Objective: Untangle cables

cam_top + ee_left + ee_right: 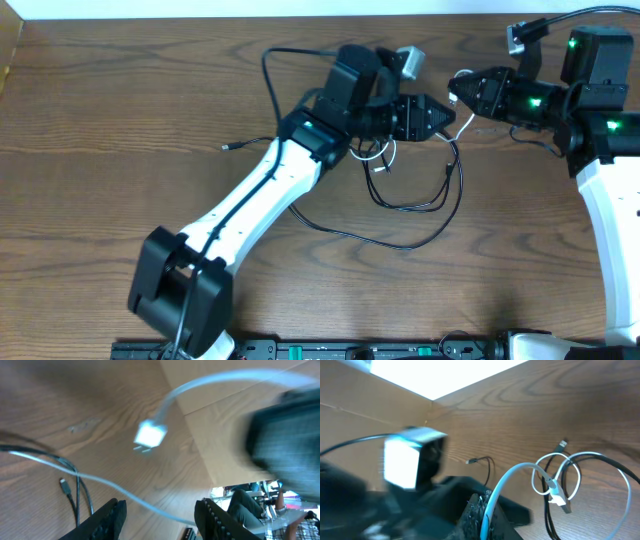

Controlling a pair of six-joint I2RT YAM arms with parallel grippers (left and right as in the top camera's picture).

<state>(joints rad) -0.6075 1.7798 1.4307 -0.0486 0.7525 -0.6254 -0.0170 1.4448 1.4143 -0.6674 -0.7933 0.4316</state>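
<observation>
From overhead, the left arm (250, 205) reaches from the near-left edge of the wooden bench (120, 100) toward the far middle, and the left fingers (438, 115) point at the right fingers (465, 88), which come in from the right. The two sets of tips are close together. The black cable (415, 208) lies in loose loops on the bench under and in front of the left fingers, with one plug end (226, 147) stretched out to the left. The white cable (466, 122) runs in a short stretch between the two sets of tips and shows again in a small coil under the left wrist.

In the left wrist view, the left fingers (112, 517) stand wide apart with nothing clamped. The white cable (100, 481) crosses the bench and passes through the gap between them. A second stretch arcs down from the upper right to a blurred white plug (149, 435) hanging in the air. The black cable (75, 485) lies at the left with a small plug (63, 485).

In the right wrist view, blurred, the right fingers (476, 510) sit narrow at the lower edge, and the white cable (520, 467) rises from between them, held there. It curves over to its white plug (559, 497). The black cable (615, 467) loops behind it on the bench.
</observation>
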